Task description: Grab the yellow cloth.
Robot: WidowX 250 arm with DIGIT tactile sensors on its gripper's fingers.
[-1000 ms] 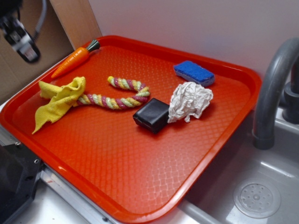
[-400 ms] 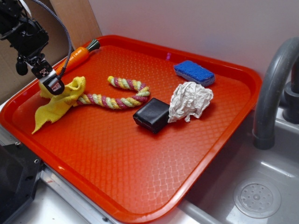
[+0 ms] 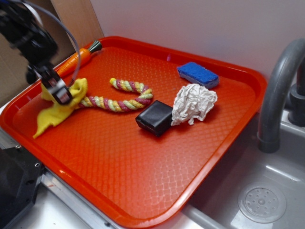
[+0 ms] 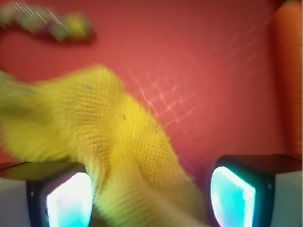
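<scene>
Red tray [image 3: 143,191] beside a grey sink [image 3: 267,200] fills the scene. On its left part lies the yellow cloth [image 3: 57,112], crumpled, directly under the gripper [image 3: 61,93]. Seen from the wrist, the gripper [image 4: 151,194] is spread wide, one fingertip [image 4: 66,198] on each side of a raised fold of cloth [image 4: 118,156] (contact unclear through blur). Just beyond the gripper runs the rope [image 3: 119,98]; behind it, along the tray's edge, lies the carrot [image 3: 78,59]. Well off toward the sink are a black block [image 3: 155,118], white wad [image 3: 193,103] and blue sponge [image 3: 198,74].

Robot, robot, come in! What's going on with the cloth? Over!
Gripper open, jaws either side of cloth. Not grabbed yet. Rope touching cloth.
</scene>
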